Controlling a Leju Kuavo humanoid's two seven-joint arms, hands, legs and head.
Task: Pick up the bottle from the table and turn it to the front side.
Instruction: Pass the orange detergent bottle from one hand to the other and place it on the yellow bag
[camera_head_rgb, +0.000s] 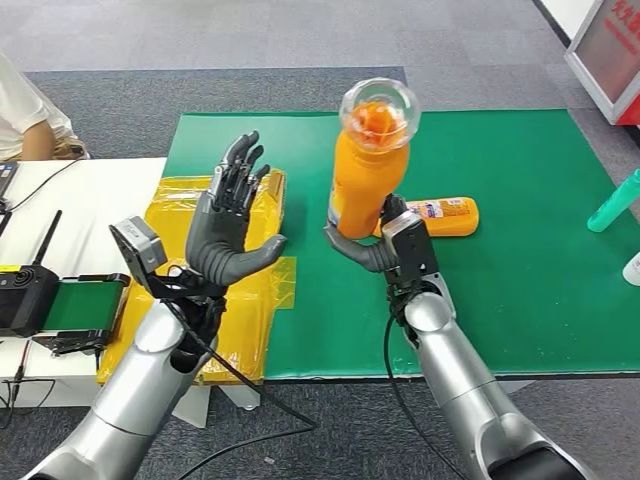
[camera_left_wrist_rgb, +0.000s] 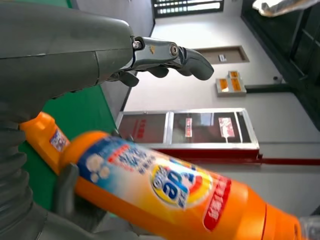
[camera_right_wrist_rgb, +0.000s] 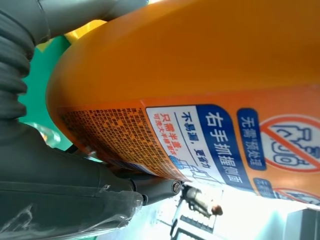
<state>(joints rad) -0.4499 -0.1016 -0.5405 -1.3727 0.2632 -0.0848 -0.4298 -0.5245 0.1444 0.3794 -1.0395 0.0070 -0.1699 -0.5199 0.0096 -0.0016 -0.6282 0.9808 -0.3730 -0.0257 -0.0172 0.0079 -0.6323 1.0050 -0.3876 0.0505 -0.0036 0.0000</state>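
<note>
My right hand (camera_head_rgb: 375, 247) grips an orange detergent bottle (camera_head_rgb: 367, 175) by its lower body and holds it upright above the green mat (camera_head_rgb: 528, 300), its clear cap (camera_head_rgb: 380, 108) on top. The right wrist view shows the bottle's back label (camera_right_wrist_rgb: 196, 145) close up, with my right hand (camera_right_wrist_rgb: 64, 192) wrapped under it. My left hand (camera_head_rgb: 229, 225) is raised to the left of the bottle, fingers spread, holding nothing. In the left wrist view my left hand (camera_left_wrist_rgb: 75, 55) stretches out beside the bottle's front label (camera_left_wrist_rgb: 177, 185). A second orange bottle (camera_head_rgb: 445, 215) lies flat on the mat behind my right hand.
A yellow taped patch (camera_head_rgb: 253, 295) lies under my left hand. To the left stands a white table (camera_head_rgb: 90, 185) with a black device (camera_head_rgb: 21, 292) and a small green belt (camera_head_rgb: 81, 305). A person (camera_head_rgb: 23, 115) sits far left. A teal bottle (camera_head_rgb: 615, 200) lies at the mat's right edge.
</note>
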